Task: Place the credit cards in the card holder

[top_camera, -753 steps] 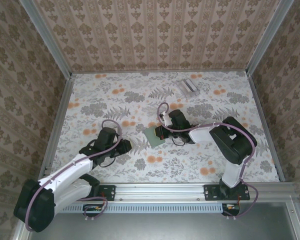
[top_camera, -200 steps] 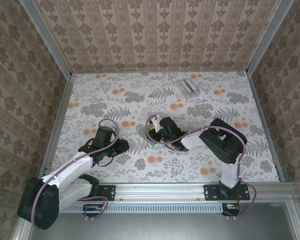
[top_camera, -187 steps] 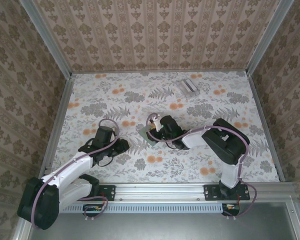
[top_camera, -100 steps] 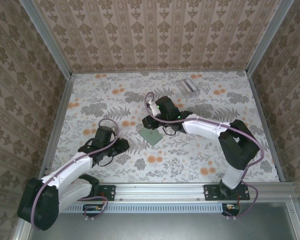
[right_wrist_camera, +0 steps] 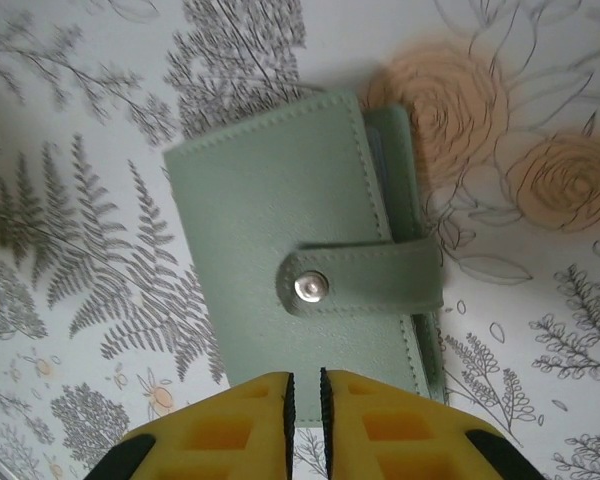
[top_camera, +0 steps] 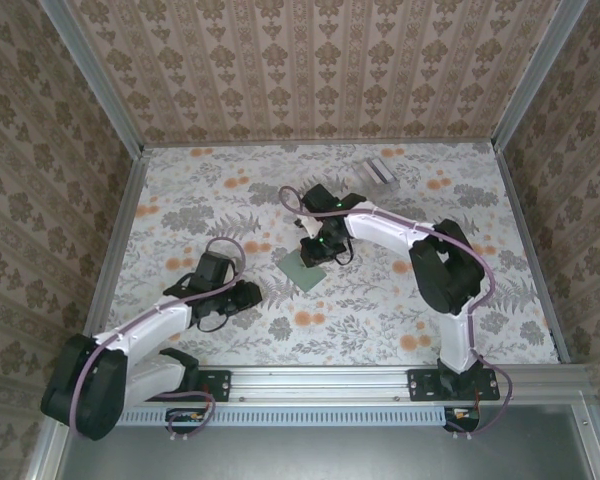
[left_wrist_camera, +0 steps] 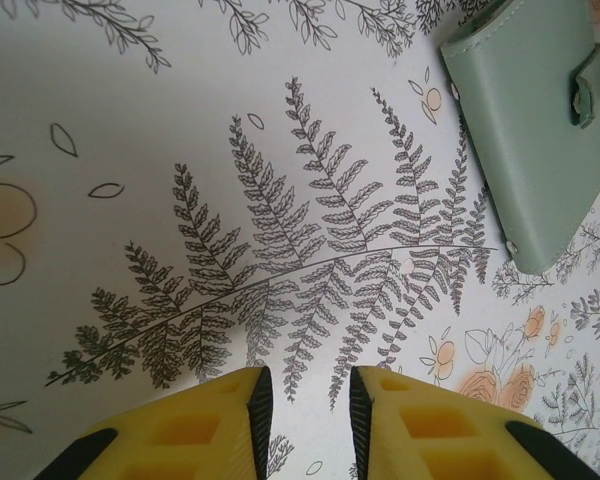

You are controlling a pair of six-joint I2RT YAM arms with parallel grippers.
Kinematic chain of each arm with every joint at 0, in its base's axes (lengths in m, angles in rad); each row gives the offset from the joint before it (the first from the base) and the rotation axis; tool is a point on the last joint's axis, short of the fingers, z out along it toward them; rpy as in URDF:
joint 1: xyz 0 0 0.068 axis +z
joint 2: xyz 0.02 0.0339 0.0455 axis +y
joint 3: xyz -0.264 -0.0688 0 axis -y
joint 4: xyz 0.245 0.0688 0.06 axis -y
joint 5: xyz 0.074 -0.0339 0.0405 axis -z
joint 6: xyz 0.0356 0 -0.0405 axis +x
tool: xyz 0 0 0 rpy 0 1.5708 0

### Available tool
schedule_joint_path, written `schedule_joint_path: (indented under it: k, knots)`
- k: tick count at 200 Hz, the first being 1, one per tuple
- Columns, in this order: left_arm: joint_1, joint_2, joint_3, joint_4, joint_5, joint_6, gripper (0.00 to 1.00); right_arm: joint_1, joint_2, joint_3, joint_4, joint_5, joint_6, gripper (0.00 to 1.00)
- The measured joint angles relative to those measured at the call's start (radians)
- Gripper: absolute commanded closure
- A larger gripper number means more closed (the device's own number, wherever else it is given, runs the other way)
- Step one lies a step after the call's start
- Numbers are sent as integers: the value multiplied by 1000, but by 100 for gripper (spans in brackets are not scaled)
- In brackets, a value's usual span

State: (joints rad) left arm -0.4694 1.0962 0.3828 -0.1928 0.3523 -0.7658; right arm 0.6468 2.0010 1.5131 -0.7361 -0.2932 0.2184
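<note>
Floral table (top_camera: 180,190): right claw (right_wrist_camera: 304,385) near-shut, empty, above card holder (right_wrist_camera: 300,290).

damask-papered walls (top_camera: 310,70) around floral tabletop (top_camera: 210,190)

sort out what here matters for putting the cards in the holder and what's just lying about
For the job:
- closed green wallet
- right gripper, above the wallet, empty
- left gripper, over the bare table, empty

Lying about:
- clear slotted stand at the far side
- floral table
</note>
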Motion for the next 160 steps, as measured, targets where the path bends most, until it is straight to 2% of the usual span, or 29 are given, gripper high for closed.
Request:
schedule_joint_path:
  k: [49,160]
  knots:
    - [0,24,0,3,3,3,66,23,89,123,-67,20,-11,81]
    - [0,58,28,6,4,11,67,33,172,176,-117,26,-6,87]
